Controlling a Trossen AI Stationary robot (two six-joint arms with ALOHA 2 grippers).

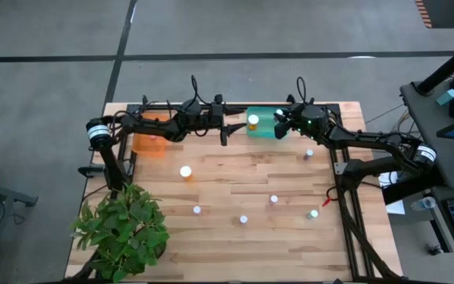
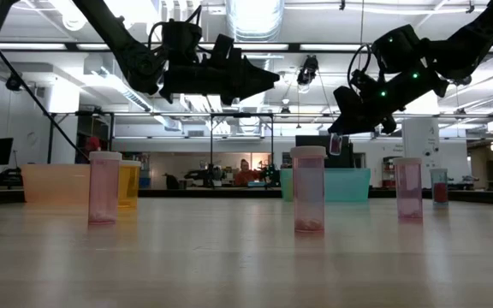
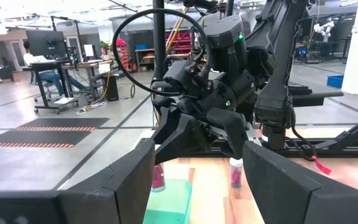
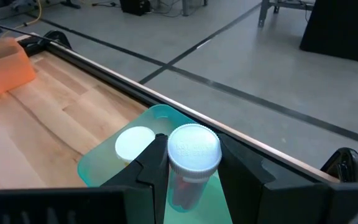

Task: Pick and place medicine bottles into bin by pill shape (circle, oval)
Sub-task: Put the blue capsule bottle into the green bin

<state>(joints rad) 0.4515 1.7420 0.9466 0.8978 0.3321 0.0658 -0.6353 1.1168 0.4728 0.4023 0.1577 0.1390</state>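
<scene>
While my right gripper hangs over the green bin, I see it clamp a clear white-capped bottle; my left gripper waits nearby, fingers spread, empty

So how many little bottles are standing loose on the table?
6 bottles: one near the orange bin, three mid-table, two on the right side. The arms may hide others.
</scene>
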